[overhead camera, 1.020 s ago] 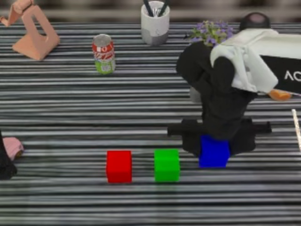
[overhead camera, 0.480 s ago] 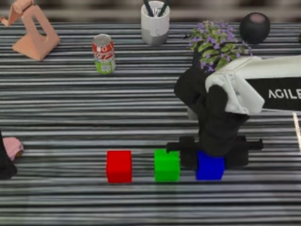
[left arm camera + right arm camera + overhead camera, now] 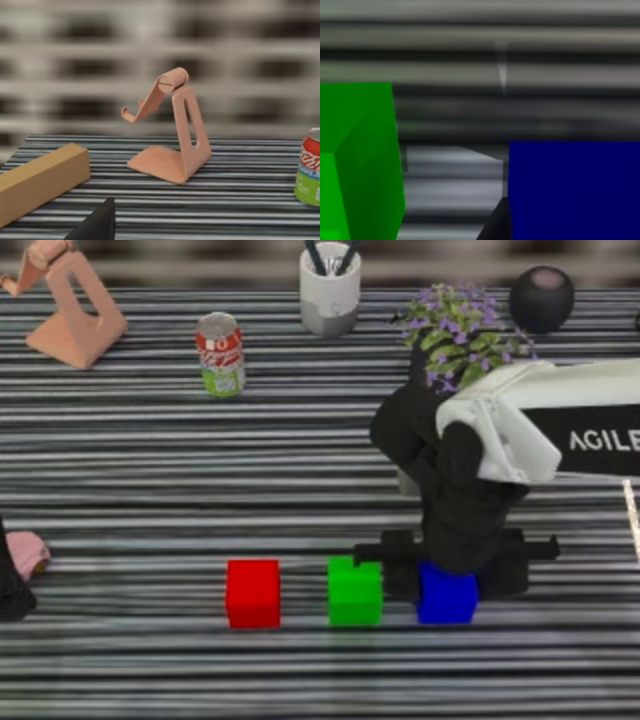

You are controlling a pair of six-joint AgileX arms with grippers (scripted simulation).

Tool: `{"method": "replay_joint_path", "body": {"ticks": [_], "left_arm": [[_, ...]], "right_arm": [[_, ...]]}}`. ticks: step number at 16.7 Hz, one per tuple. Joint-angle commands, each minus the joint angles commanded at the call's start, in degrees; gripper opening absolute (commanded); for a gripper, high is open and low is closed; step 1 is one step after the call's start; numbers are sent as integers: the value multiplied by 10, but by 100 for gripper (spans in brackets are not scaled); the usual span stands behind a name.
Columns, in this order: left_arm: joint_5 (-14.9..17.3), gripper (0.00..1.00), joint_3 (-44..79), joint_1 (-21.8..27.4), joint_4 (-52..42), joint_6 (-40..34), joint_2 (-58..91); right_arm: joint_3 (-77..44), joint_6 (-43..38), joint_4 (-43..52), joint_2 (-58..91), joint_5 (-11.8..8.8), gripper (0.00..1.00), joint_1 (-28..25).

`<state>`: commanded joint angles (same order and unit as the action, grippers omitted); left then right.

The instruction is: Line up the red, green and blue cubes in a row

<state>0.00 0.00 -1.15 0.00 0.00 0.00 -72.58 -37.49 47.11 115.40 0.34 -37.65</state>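
Right gripper (image 3: 447, 575) pinches the blue cube (image 3: 446, 600) just beside the green cube (image 3: 355, 591).

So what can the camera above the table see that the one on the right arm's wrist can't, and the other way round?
Only the top view shows the red cube, the soda can, the pen cup, the pink stand, the flowering plant and the right arm itself, its pincer down at the blue cube. Only the right wrist view shows, close up, the bare gap between the green and blue cubes. Both share the green cube, the blue cube and the striped table.
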Motion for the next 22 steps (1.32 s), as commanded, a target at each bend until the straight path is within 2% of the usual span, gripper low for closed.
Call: {"method": "replay_joint_path", "body": {"ticks": [6,16,22], "left_arm": [[0,100,0,0,0,0,0],[0,100,0,0,0,0,0],[0,100,0,0,0,0,0]], "right_arm": [[0,0,0,0,0,98,0],[-2,0,2,-1,0,100,0],[-71,0,119,-41,0,100,-3]]}}
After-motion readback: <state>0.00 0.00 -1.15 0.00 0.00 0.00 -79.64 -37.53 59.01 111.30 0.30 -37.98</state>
